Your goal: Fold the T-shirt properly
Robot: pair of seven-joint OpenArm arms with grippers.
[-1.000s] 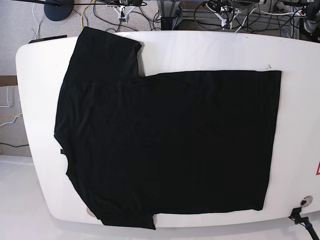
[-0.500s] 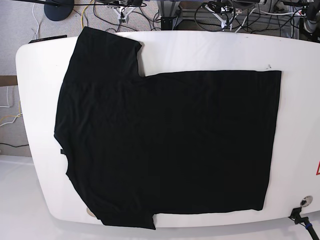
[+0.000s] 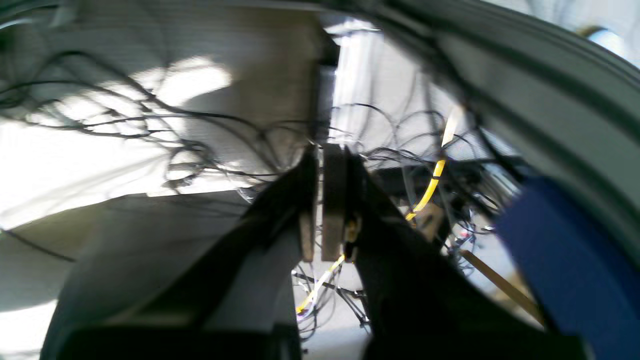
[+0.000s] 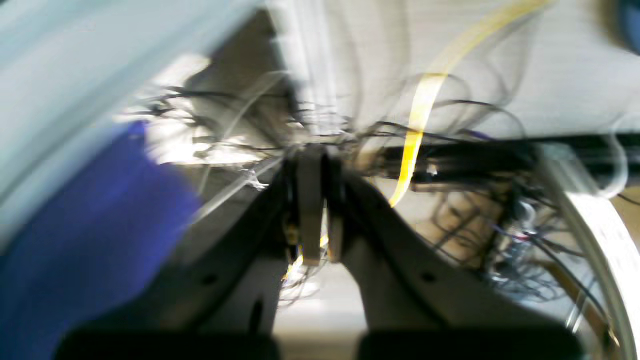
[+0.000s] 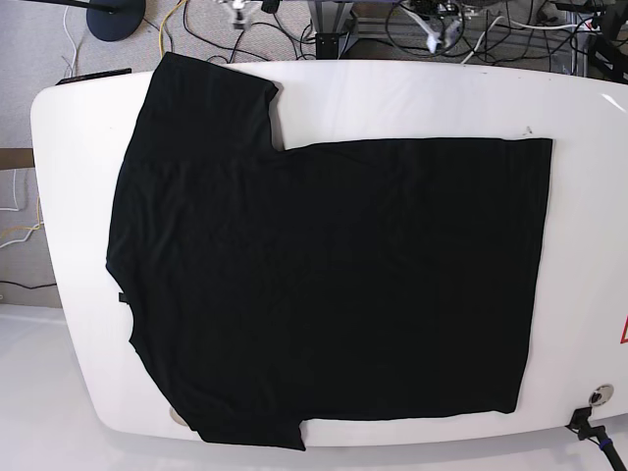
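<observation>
The black T-shirt (image 5: pixel 324 285) lies spread flat on the white table (image 5: pixel 412 103) in the base view, plain side up, collar and sleeves toward the left, hem toward the right. One sleeve reaches the far left edge, the other hangs at the near edge. My left gripper (image 3: pixel 322 215) is shut and empty, seen in the left wrist view against cables and floor. My right gripper (image 4: pixel 315 205) is shut and empty in the right wrist view, which is blurred. Neither gripper shows over the table in the base view.
Cables (image 5: pixel 432 25) and a round black stand base (image 5: pixel 116 18) lie on the floor beyond the table's far edge. A yellow cable (image 3: pixel 430 190) runs past the left gripper. A small metal fitting (image 5: pixel 600 395) sits at the table's near right corner.
The T-shirt has not moved. Parts of the arms at the top edge of the base view have shifted slightly.
</observation>
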